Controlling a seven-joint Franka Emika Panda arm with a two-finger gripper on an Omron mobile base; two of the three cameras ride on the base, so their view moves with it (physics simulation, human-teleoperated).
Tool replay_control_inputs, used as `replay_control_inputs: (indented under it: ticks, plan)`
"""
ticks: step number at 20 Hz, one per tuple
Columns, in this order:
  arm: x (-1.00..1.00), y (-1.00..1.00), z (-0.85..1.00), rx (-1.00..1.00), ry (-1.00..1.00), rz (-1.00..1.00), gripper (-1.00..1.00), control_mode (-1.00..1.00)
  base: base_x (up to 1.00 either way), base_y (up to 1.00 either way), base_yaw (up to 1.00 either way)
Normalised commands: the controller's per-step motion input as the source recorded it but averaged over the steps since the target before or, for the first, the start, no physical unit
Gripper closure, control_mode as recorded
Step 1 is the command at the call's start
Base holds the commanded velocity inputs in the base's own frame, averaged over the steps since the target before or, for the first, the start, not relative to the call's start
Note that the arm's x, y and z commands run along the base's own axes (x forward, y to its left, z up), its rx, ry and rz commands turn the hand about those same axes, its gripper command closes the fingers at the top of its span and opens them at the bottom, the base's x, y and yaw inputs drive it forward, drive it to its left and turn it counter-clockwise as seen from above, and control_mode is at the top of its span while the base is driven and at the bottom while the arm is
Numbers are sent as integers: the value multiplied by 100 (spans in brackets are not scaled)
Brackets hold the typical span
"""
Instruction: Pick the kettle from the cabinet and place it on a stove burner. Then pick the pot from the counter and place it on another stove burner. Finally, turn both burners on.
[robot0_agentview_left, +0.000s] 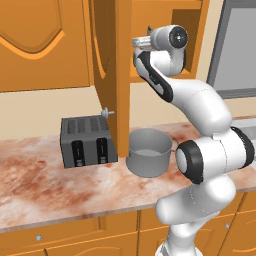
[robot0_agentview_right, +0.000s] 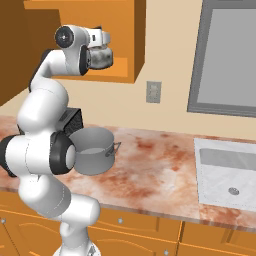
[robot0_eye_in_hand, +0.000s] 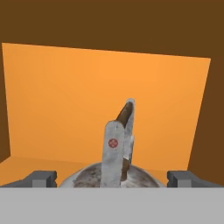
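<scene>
The silver-grey kettle (robot0_agentview_right: 103, 58) stands on the orange shelf of the open cabinet (robot0_agentview_right: 121, 75). In the hand view its tall loop handle (robot0_eye_in_hand: 118, 146) rises upright between my two fingertips (robot0_eye_in_hand: 41, 178), with clear gaps on both sides. My gripper (robot0_eye_in_hand: 112, 178) is open at handle height, reaching into the cabinet just above the kettle's body (robot0_agentview_right: 101, 40). The wide grey pot (robot0_agentview_left: 149, 152) (robot0_agentview_right: 93, 150) sits on the marbled counter (robot0_agentview_left: 50, 185) below the cabinet. The stove burners are out of view.
The open cabinet door (robot0_agentview_left: 112, 75) hangs edge-on just left of my forearm. A dark boxy toaster (robot0_agentview_left: 87, 141) stands left of the pot. A sink (robot0_agentview_right: 227, 172) is set into the counter at right, under a grey-framed window (robot0_agentview_right: 227, 55).
</scene>
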Motion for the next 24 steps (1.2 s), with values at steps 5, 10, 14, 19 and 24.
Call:
replay_control_inputs:
  ticks: [5, 10, 14, 19, 24]
  plan:
    - [0, 0, 0, 0, 0, 0, 100, -100, 0, 0, 0]
    - [0, 0, 0, 0, 0, 0, 100, -100, 0, 0, 0]
    - [0, 0, 0, 0, 0, 0, 100, -100, 0, 0, 0]
    - [0, 0, 0, 0, 0, 0, 100, -100, 0, 0, 0]
    - [0, 0, 0, 0, 0, 0, 100, -100, 0, 0, 0]
